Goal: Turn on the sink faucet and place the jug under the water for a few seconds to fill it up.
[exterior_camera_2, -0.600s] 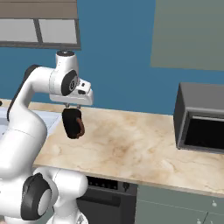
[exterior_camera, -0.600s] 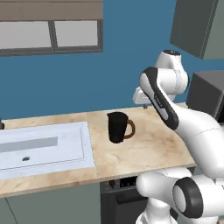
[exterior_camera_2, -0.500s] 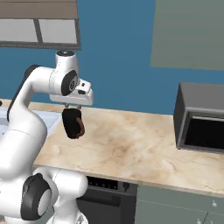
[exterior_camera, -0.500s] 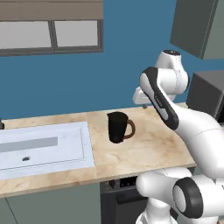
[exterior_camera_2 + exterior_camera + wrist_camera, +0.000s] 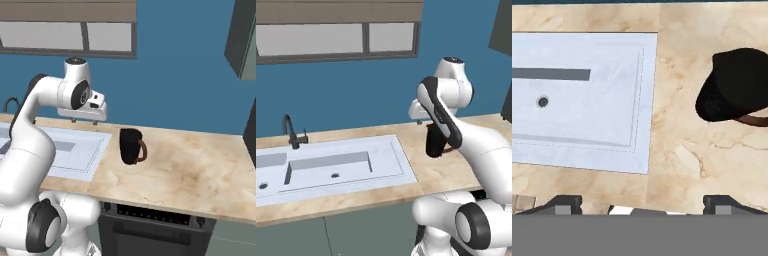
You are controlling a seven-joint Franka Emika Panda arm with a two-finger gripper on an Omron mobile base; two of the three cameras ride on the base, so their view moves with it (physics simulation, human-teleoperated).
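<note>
Hand view, pincer (image 5: 643, 202): two dark tips spread wide apart, nothing between them; aimed down at the beige marbled stone worktop (image 5: 682, 150), between basin edge and pitcher.
Arm: raised above the worktop; hand level with the pitcher's side of the basin.
Jug: black tapered cylindrical pitcher with brown curved handle (image 5: 131, 146); upright on the worktop, just beside the right edge of the basin, apart from the tips.
Sink: wide pale white-grey two-compartment basin (image 5: 381, 167); dry as far as visible, round dark drains uncovered.
Faucet: slim dark grey upright metal post with side lever (image 5: 292, 134); behind the basin, well apart from the hand; no stream visible.
Done: nothing, judging by layout.
Left: lever, grasp, fill.
</note>
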